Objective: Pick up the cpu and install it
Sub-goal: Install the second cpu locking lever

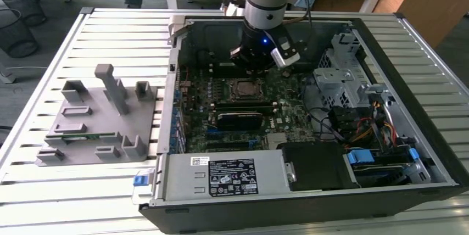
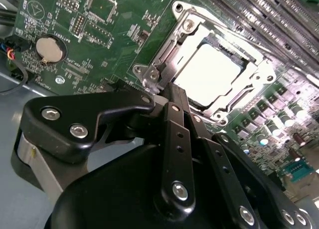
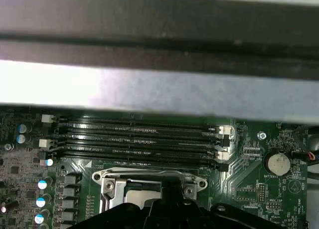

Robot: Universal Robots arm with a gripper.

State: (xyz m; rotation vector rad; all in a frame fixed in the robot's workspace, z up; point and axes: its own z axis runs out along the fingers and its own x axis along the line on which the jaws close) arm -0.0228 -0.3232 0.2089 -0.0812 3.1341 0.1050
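The chip [image 2: 207, 75] sits flat inside the metal socket frame [image 2: 169, 49] near the middle of the green board [image 2: 75, 19], its bright top facing up. The gripper [image 2: 174, 92] hovers just beside the frame's edge with its fingers drawn together on nothing. In the exterior view the arm [image 1: 264, 4] hangs over the open computer case [image 1: 410, 43]. The risk, as I judge it, is that the closed fingertips catch the frame or nudge the chip askew, bending contacts beneath.
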